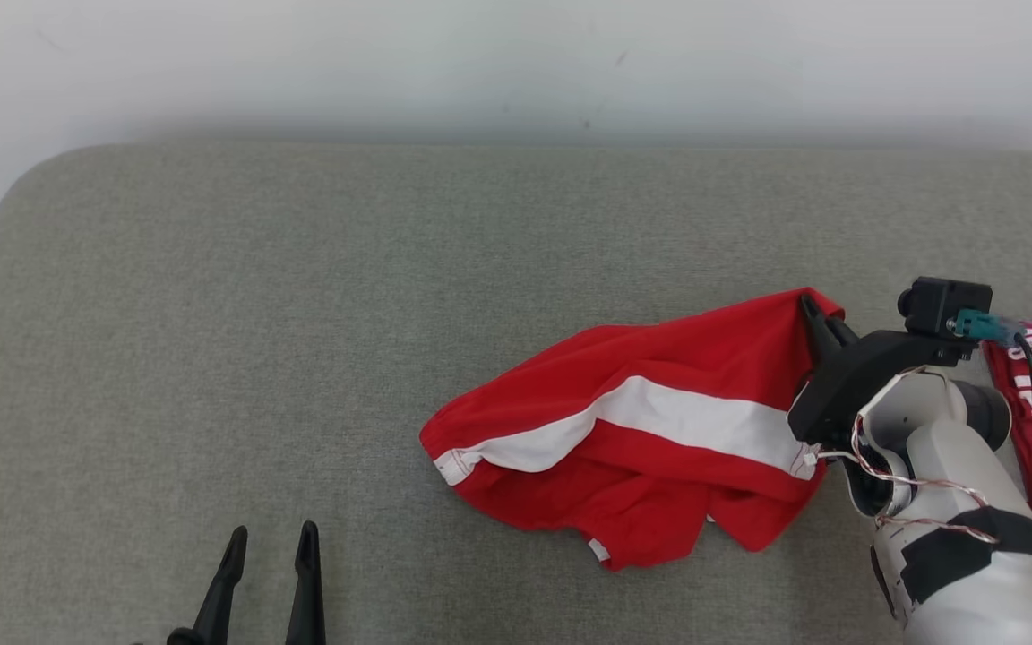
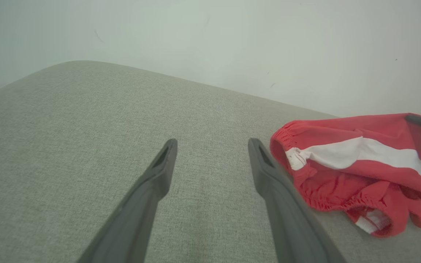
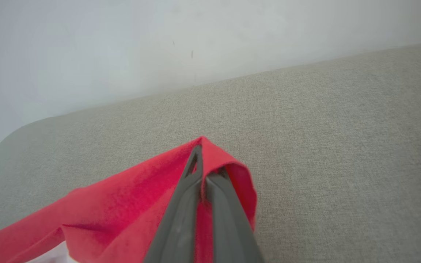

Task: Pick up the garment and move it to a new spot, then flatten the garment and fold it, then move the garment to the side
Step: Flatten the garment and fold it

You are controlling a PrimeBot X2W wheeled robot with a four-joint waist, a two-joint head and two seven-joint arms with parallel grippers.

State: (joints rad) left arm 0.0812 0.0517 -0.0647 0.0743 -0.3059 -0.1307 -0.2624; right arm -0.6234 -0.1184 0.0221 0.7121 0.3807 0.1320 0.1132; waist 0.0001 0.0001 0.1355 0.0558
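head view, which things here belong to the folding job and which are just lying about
Job:
- red shorts
- right gripper, shut on their edge
- left gripper, open, holding nothing
- grey pad they lie on

Lying about:
- other red and white garment at the right edge, partly hidden by the right arm

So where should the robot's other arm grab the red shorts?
Probably the gathered edge at the left end of the red shorts, where the white stripe ends. The left end effector is open on that side, so it could come in low from the left. The right end effector is shut on the opposite corner, so pulling apart would stretch the cloth flat.
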